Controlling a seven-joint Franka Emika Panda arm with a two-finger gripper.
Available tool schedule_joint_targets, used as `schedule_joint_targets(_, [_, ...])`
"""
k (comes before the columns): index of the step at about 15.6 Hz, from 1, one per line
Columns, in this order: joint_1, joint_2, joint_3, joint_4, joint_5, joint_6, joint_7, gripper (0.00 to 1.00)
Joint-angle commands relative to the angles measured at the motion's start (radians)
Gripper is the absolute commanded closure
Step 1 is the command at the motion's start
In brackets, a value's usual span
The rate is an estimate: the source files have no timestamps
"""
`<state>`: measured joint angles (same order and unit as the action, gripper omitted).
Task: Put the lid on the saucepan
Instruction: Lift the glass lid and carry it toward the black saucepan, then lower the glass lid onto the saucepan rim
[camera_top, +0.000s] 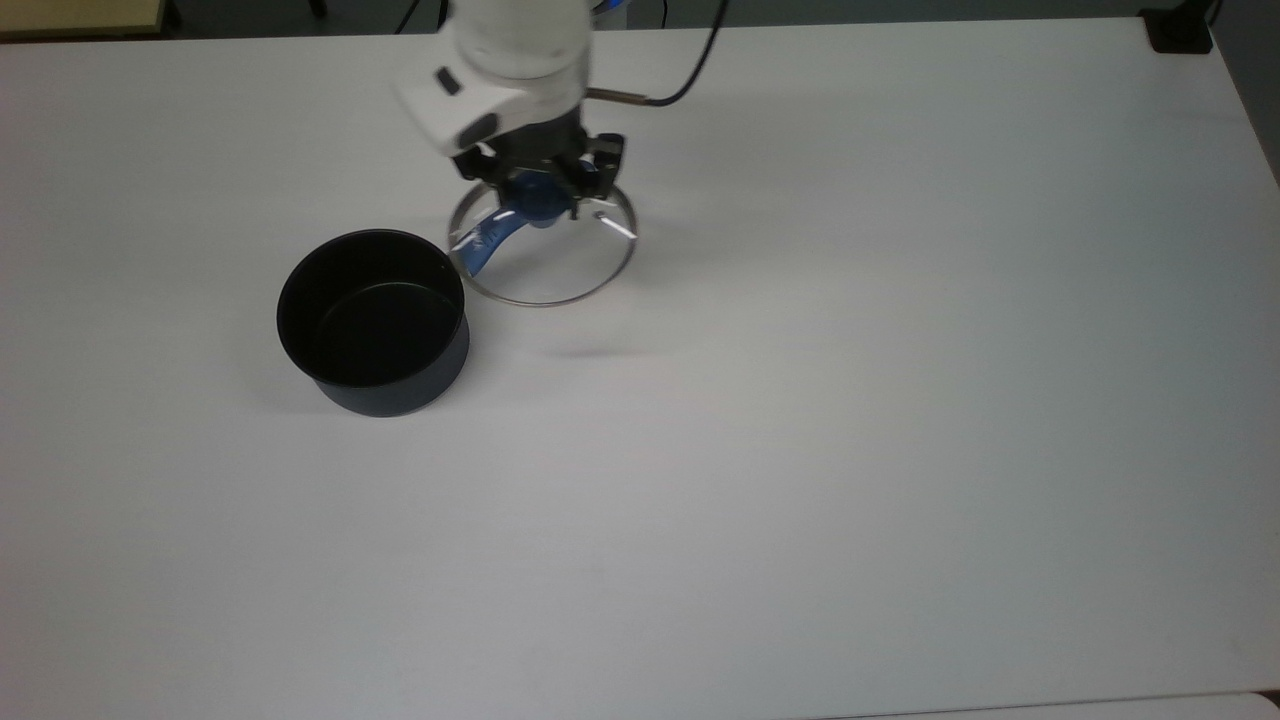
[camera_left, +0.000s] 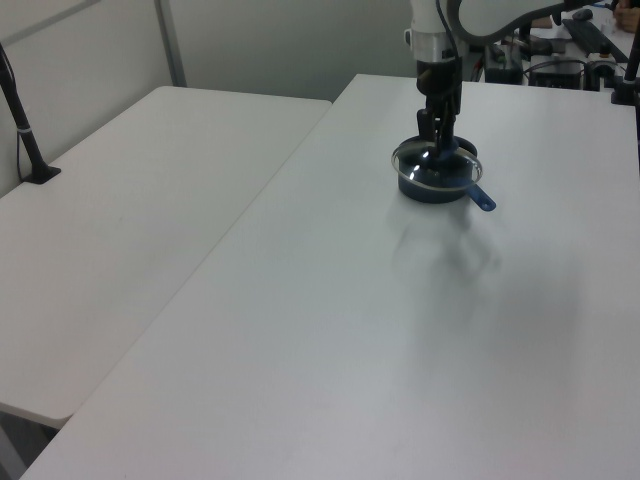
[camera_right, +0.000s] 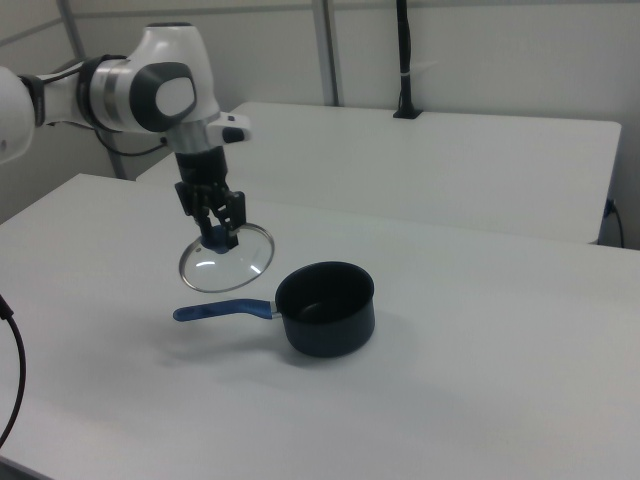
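Observation:
The black saucepan stands on the white table, its blue handle pointing away from the pot. The clear glass lid with its metal rim hangs in the air above the handle, beside the pot and apart from it. My gripper is shut on the lid's blue knob. In the right view the gripper carries the lid to the right view's left of the saucepan. In the left view the lid overlaps the saucepan under the gripper.
A second white table stands alongside, with a black pole clamped to its far edge. A black cable trails from the arm across the table's back. A dark clamp sits at the top view's right corner.

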<state>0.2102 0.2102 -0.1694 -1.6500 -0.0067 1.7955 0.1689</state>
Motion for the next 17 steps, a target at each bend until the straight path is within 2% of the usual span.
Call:
schedule_joint_targets(1, [-0.057,0.015,-0.006,0.016,0.002,-0.011,0.011,0.62])
schedule_joint_targets(5, [-0.116,0.054,-0.009,0.056,0.002,0.076,0.035,0.62])
schedule_joint_targets(9, [-0.123,0.084,-0.058,0.058,0.002,0.125,0.032,0.62])
schedule_joint_targets(14, [-0.166,0.098,-0.067,0.056,0.002,0.173,0.032,0.62])
schedule_joint_targets(17, [-0.172,0.115,-0.091,0.058,0.001,0.174,0.023,0.62])
